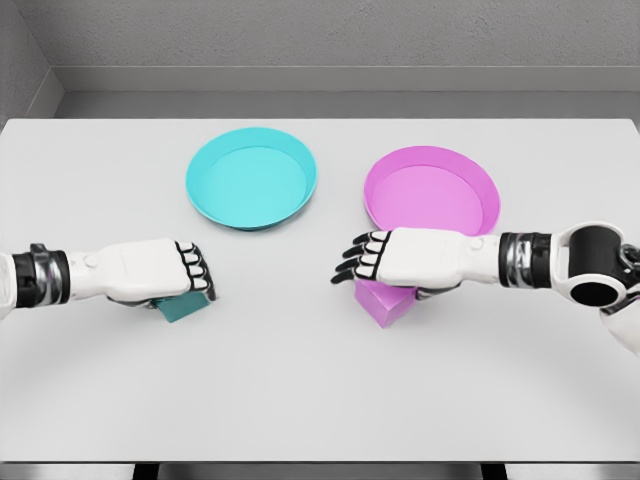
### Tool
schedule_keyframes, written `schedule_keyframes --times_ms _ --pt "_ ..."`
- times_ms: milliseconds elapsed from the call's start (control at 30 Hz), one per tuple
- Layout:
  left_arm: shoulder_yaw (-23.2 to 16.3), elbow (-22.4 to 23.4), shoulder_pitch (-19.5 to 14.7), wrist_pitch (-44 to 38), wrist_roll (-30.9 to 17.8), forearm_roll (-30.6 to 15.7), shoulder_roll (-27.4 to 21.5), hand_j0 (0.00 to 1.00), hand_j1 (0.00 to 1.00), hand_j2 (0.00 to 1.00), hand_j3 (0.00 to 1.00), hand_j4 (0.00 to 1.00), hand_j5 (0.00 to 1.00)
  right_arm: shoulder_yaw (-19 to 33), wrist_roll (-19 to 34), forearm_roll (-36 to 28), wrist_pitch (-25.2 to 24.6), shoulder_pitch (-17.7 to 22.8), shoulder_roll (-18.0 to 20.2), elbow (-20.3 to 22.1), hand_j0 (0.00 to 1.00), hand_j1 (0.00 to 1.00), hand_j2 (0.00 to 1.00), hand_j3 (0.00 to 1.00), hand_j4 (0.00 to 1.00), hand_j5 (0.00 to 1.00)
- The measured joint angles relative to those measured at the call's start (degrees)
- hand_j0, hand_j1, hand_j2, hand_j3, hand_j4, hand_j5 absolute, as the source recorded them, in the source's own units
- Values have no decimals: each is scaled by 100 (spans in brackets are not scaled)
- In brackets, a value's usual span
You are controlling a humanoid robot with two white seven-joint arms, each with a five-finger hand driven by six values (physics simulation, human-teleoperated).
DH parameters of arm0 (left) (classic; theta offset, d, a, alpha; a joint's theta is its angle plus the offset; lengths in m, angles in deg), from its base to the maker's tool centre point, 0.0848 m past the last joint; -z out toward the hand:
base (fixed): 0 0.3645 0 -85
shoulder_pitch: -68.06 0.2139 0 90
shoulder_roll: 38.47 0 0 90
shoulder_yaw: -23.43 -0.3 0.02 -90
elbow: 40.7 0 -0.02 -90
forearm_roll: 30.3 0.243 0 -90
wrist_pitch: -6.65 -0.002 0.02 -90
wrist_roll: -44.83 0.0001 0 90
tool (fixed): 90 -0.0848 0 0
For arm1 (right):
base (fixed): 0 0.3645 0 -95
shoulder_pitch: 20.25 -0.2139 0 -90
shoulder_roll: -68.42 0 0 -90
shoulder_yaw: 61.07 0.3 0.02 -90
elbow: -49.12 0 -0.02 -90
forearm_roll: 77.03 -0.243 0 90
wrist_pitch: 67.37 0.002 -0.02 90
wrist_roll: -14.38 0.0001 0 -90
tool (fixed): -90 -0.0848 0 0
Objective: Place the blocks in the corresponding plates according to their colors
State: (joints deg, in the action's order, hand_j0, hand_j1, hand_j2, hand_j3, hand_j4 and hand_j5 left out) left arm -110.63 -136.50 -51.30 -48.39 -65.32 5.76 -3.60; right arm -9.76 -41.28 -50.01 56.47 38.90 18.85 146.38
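A teal block (183,307) shows tilted under my left hand (190,280), whose fingers curl down over its top and right side. A magenta block (384,304) rests on the table beneath my right hand (362,262). That hand's palm covers the block's top, and its fingers reach out leftward past the block, relaxed and apart. The teal plate (250,215) lies at the back, left of centre. The magenta plate (431,160) lies to its right, just behind my right hand. Neither plate has anything in it.
The grey table (320,400) spreads wide in front of both hands. A grey wall runs behind its far edge.
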Motion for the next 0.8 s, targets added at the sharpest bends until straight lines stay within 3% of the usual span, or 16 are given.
schedule_keyframes --times_ms 133,367,500,600,800 --pt "-6 -8 -61 8 -15 2 -11 38 38 38 38 38 38 32 -85 -81 -94 97 -9 -94 100 100 100 100 100 100" --pt "9 -32 -369 12 -14 -72 -16 38 38 38 38 38 38 -69 -159 -43 -168 79 5 -118 100 100 100 100 100 100" --pt "35 -9 -668 14 -11 -192 -3 38 38 38 38 38 38 -233 -43 318 -14 97 -12 -144 100 100 100 100 100 100" --pt "40 89 -932 15 -13 -264 105 38 38 38 38 38 38 -290 -21 385 37 106 -15 -152 69 69 69 69 69 69" --pt "30 914 -1564 18 -16 -310 685 38 38 38 38 38 38 -187 -15 336 45 141 -9 -170 65 65 65 65 65 65"
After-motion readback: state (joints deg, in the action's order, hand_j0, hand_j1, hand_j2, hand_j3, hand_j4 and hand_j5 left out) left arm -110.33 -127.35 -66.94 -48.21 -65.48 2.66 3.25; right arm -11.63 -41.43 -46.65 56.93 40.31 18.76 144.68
